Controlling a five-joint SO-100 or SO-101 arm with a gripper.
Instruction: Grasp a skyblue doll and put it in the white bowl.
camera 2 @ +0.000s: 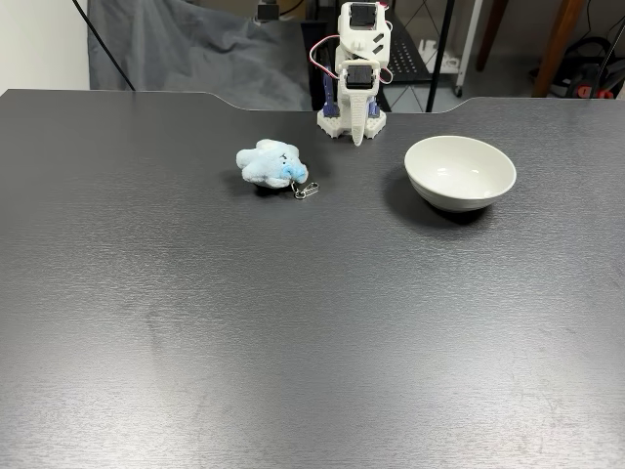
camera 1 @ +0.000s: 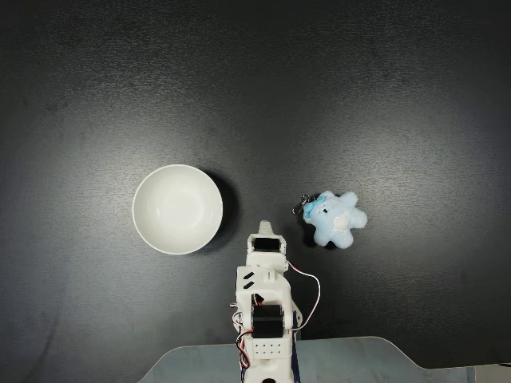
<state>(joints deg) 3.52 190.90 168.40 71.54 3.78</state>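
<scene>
The skyblue doll [camera 1: 336, 219] lies on the dark table, its keyring clip [camera 1: 300, 207] pointing toward the bowl; in a fixed view from the front it shows as the doll [camera 2: 270, 163] left of the arm. The white bowl [camera 1: 177, 209] stands upright with nothing in it, right of the arm as the bowl [camera 2: 460, 172] in the front view. My gripper [camera 2: 357, 135] is folded down close to the arm's base, tips near the table, jaws together with nothing held. From above, the gripper [camera 1: 267, 230] sits between bowl and doll, touching neither.
The white arm base [camera 1: 267, 343] is mounted at the table's edge with a cut-out. Behind the table hang a grey cloth [camera 2: 186, 54] and stand some chair legs [camera 2: 562, 39]. The wide dark tabletop [camera 2: 293, 332] stretches beyond the objects.
</scene>
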